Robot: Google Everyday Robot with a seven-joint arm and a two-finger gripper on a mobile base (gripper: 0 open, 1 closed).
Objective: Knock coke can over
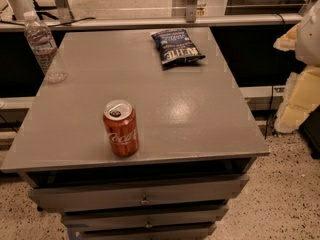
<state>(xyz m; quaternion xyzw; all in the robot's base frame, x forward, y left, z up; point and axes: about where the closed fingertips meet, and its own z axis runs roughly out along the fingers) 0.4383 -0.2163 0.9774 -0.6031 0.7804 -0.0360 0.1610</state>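
Note:
The coke can (120, 128) is a small red can with white script and a silver top. It stands upright near the front edge of the grey table (190, 114), left of the middle. My gripper (299, 79) shows only as a cream and white shape at the right edge of the camera view. It is beyond the table's right side, far from the can and touching nothing on the table.
A clear plastic water bottle (44, 46) stands at the table's left edge. A dark blue chip bag (176, 46) lies at the back, right of the middle. Drawers (145, 199) sit under the tabletop. A rail (150, 21) runs behind the table.

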